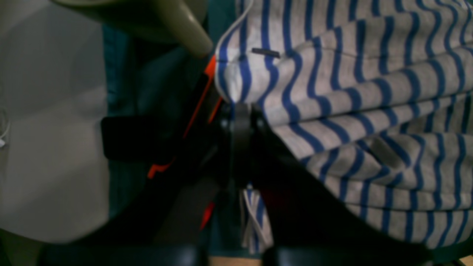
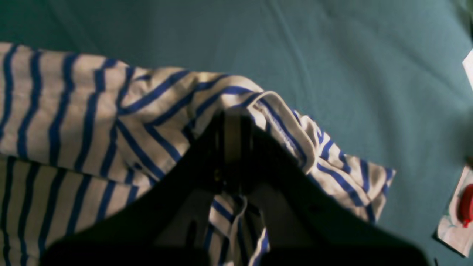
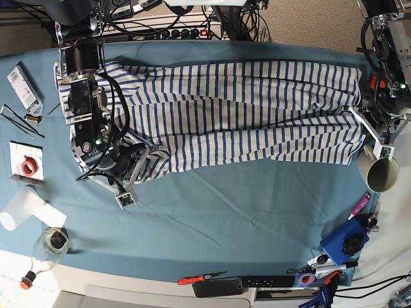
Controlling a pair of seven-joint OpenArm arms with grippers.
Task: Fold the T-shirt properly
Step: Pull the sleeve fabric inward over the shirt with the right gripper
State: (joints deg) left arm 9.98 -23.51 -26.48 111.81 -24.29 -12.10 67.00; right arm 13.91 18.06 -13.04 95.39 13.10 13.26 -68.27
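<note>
T-shirt (image 3: pixel 237 112) spread along the tablecloth's (image 3: pixel 225 212) far edge, long axis running lengthwise, stopping short of one end. Right gripper (image 2: pixel 236 125) clamped on bunched striped fabric at one end; left gripper (image 1: pixel 240 114) pinched on the cloth at the opposite end.

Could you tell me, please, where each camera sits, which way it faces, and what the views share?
Left wrist: on the left arm, looking along the left gripper, shut on the T-shirt edge.
Right wrist: on the right arm, looking along the right gripper, shut on a striped fold above the tablecloth.
Base: overhead, looking down at the table; both arms show.
Shared: all three views show the T-shirt.
</note>
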